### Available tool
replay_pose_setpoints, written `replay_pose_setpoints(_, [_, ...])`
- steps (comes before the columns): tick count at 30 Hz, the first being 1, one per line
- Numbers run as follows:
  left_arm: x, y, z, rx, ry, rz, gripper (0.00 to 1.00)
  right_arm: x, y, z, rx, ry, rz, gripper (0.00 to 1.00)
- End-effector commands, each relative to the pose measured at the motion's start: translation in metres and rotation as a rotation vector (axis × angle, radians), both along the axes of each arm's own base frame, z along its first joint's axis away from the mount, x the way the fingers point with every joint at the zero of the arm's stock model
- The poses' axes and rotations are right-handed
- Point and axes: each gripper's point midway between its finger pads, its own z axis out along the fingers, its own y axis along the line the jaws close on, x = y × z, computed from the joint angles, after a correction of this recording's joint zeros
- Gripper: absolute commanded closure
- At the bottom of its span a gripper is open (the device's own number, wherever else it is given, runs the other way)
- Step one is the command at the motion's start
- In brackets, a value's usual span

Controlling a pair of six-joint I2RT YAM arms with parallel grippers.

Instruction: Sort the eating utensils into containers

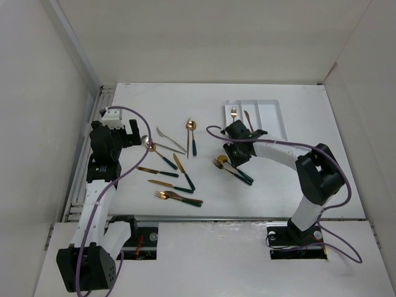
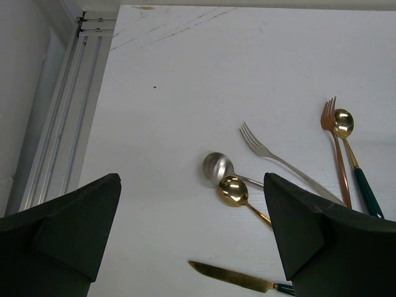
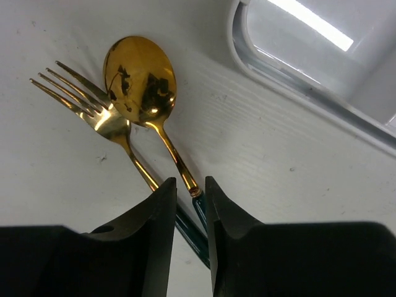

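Right gripper (image 3: 190, 182) is low over the table (image 1: 297, 185) just in front of the white tray (image 3: 297, 83), its fingers nearly together with only a narrow slot between them. The stem of a gold spoon (image 3: 140, 80) with a dark green handle runs into that slot; whether the pads actually press on it I cannot tell. A gold fork (image 3: 105, 117) lies beside the spoon, touching it, their heads side by side. Left gripper (image 2: 190, 179) hangs wide open above the table's left side, holding nothing. Below it lie a silver spoon (image 2: 218, 166), a silver fork (image 2: 272, 154), a smaller gold spoon (image 2: 234, 190) and a gold knife (image 2: 229, 278). One fork (image 1: 234, 112) lies in the tray's leftmost compartment
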Motion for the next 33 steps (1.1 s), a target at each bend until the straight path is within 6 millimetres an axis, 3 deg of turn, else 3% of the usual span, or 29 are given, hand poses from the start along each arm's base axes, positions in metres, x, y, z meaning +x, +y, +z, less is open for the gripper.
replay_pose_setpoints(1, [-0.004,0.007,0.010,0.010,-0.049,0.037,0.00,0.003,0.003,0.020,-0.006,-0.007,-0.025,0.69])
replay_pose_setpoints(4, [-0.005,0.007,0.011,0.011,-0.058,0.037,0.00,-0.003,-0.006,0.021,-0.060,0.030,-0.045,0.68])
replay_pose_setpoints(8, [-0.006,0.008,0.002,0.012,-0.046,0.046,0.00,-0.015,-0.004,0.022,-0.072,0.063,-0.003,0.65])
replay_pose_setpoints(11, [-0.005,0.008,0.004,0.013,-0.055,0.046,0.00,-0.027,-0.011,0.008,-0.120,0.144,0.001,0.65])
replay_pose_setpoints(25, [-0.003,0.013,0.001,0.035,-0.054,0.061,0.00,-0.026,-0.010,-0.018,-0.160,0.202,-0.007,0.65])
replay_pose_setpoints(28, [-0.004,0.017,0.001,0.041,-0.054,0.083,0.00,-0.026,-0.013,-0.024,-0.185,0.216,-0.010,0.70])
replay_pose_setpoints(29, [-0.004,0.017,0.001,0.050,-0.053,0.081,0.00,-0.026,-0.013,-0.024,-0.185,0.216,-0.010,0.80])
replay_pose_setpoints(33, [-0.006,0.020,0.000,0.054,-0.054,0.099,0.00,-0.022,-0.010,-0.017,-0.167,0.187,0.000,0.99])
